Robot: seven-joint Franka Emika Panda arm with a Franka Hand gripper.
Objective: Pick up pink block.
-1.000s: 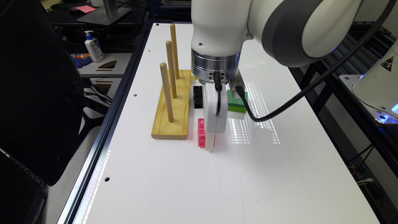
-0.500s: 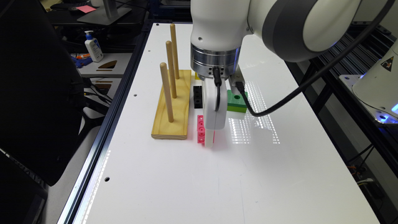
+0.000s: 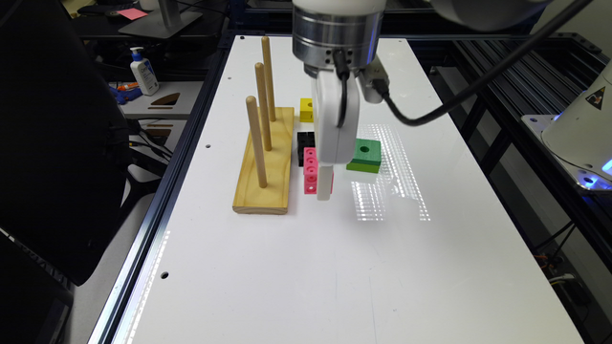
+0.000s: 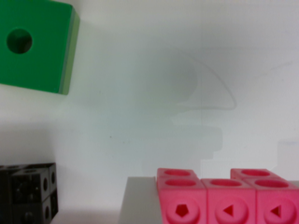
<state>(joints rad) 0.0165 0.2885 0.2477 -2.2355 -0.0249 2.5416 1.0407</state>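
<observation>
- The gripper [image 3: 324, 191] stands low over the middle of the white table [image 3: 306, 267], its white body upright and a black cable running off to the exterior view's right.
- The pink block [image 3: 310, 170] sits at the gripper's tip, held up clear of the black block [image 3: 305, 143]. One pale finger [image 4: 138, 200] lies flat against the pink block's [image 4: 224, 196] end face in the wrist view; the opposite finger is out of frame, but the jaws are clamped on it.
- The pink block is lifted off the table.
- Room to move: the near half of the table is bare white surface out to both side edges. To the exterior view's left, the wooden peg board [image 3: 264, 162] lies just beside the pink block, a narrow strip of table between them. To the exterior view's right, the green block [image 3: 365, 155] sits near the gripper body.
- The yellow block [image 3: 306, 110] lies farther back, beyond the black block.
- Materials: the pink block is glossy plastic, made of small joined cubes with a recessed hole in each face. The black block [image 4: 28, 191] is of the same cube style. The green block [image 4: 35, 44] is a flat matte square with one round hole. The peg board is pale grained wood carrying three upright round dowels.
- The table surface is smooth and reflective, with a dotted light patch on it near the green block.
</observation>
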